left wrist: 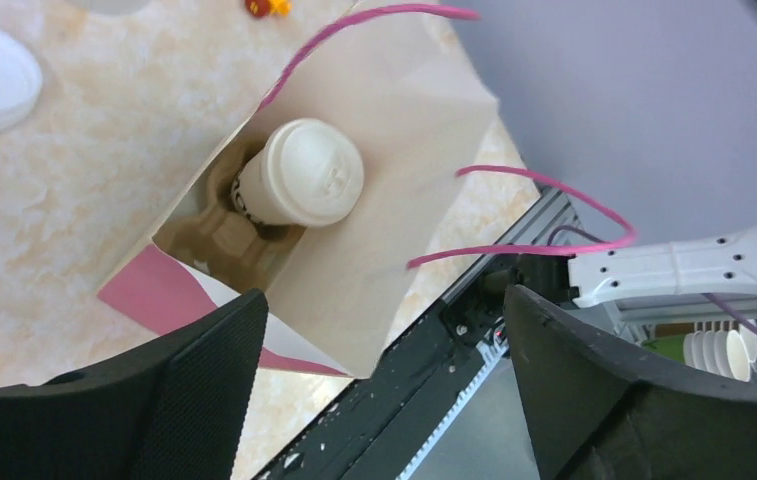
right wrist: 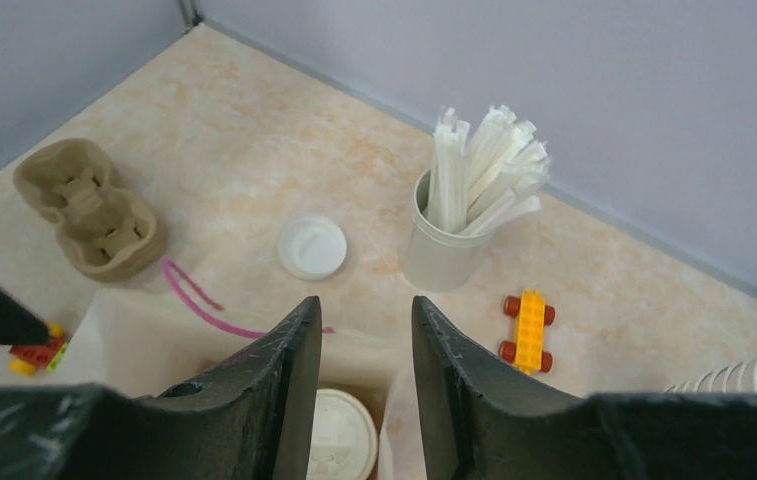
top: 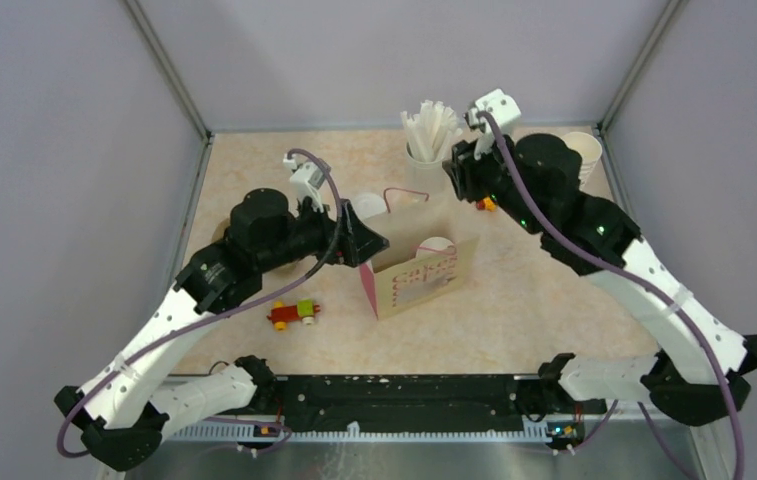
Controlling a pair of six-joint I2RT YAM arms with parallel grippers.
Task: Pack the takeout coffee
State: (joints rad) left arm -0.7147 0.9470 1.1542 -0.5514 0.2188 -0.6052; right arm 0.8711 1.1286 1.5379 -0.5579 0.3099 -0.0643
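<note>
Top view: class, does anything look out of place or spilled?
Nothing spilled. Two toys look out of place among coffee supplies: a red-and-yellow toy car beside the paper bag, an orange toy car by the stick holder.

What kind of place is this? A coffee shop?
Probably a robot test booth, not a real shop: robot arms bolted to a walled table, a lidded cup in a paper bag, and a toy car.

The lidded cup fills one side of the open paper bag, whose pink handles arch above.
</note>
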